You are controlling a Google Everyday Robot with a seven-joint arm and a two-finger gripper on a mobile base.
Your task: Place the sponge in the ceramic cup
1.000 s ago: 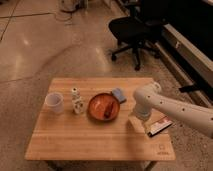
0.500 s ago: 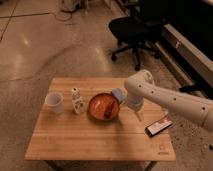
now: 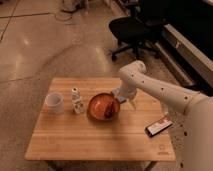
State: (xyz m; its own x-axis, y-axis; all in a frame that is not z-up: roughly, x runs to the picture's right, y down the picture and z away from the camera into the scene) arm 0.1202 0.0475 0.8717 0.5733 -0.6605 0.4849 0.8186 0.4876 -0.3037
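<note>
The ceramic cup stands pale and upright at the left of the wooden table. A small part of the blue sponge shows just behind the right rim of the orange bowl. My gripper hangs from the white arm, which reaches in from the right. It is high over the sponge and hides most of it. It does not touch the sponge.
A small white patterned bottle stands between cup and bowl. A flat red-white-black box lies near the table's right edge. A black office chair stands on the floor behind the table.
My arm has swung left and back, from above the flat box at the right edge to the sponge beside the bowl. The objects on the table have not moved.
</note>
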